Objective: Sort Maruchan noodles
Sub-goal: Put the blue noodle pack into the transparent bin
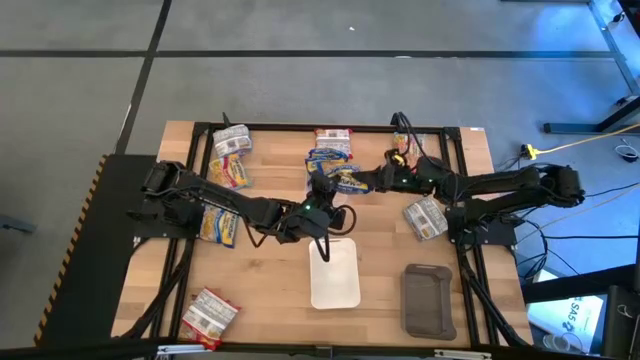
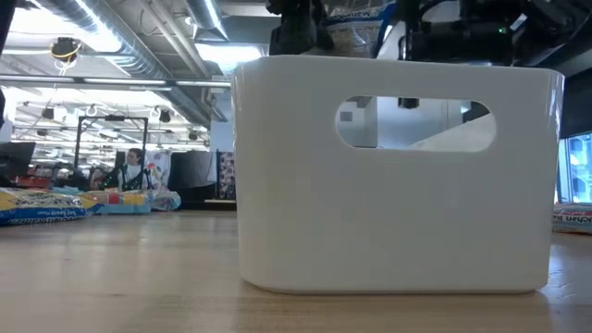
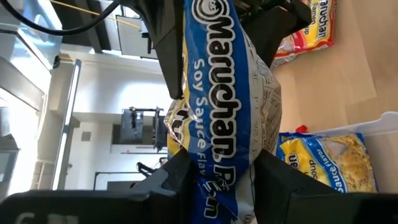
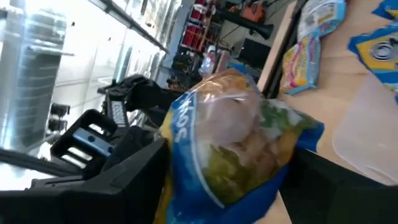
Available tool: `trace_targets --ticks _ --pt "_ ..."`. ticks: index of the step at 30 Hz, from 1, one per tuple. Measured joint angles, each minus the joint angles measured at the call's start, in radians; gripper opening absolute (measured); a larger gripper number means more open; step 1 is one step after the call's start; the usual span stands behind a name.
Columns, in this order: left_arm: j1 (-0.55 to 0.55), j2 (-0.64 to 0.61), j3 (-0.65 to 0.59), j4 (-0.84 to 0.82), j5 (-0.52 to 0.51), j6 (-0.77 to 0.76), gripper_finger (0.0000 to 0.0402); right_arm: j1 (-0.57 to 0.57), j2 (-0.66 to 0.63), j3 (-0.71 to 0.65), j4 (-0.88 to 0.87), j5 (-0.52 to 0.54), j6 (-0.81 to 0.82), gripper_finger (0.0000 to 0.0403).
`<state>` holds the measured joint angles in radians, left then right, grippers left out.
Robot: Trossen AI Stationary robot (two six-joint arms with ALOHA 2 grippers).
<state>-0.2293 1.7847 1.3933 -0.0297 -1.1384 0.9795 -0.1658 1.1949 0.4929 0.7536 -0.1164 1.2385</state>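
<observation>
left gripper (image 3: 217,180) clenched on a blue soy sauce maruchan packet (image 3: 221,93) above the white tray (image 1: 335,275) near table centre, right gripper (image 4: 224,186) grasping the other end of the same packet, other packets (image 1: 230,160) lying scattered along the far and left edges

We see shiny, crinkly plastic on the blue packet (image 3: 221,118) between the left tool's (image 3: 224,180) matt dark fingers (image 3: 283,186). The counter (image 1: 270,300) below is smooth pale wood.

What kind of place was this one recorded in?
Probably an open lab or workshop floor: a bare wooden table on a dark frame over grey concrete, exposed ceiling ducts, and a person at cluttered benches behind.
</observation>
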Motion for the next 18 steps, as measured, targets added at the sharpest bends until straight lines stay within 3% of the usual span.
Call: trace_targets --ticks 11,18 --pt "-0.028 -0.001 0.000 -0.003 -0.045 -0.046 0.0117 0.001 0.002 0.013 0.010 -0.026 -0.025 0.0101" --pt "-0.068 -0.001 0.000 0.003 -0.066 -0.063 0.0121 -0.023 -0.025 0.014 0.002 -0.073 -0.059 0.0100"
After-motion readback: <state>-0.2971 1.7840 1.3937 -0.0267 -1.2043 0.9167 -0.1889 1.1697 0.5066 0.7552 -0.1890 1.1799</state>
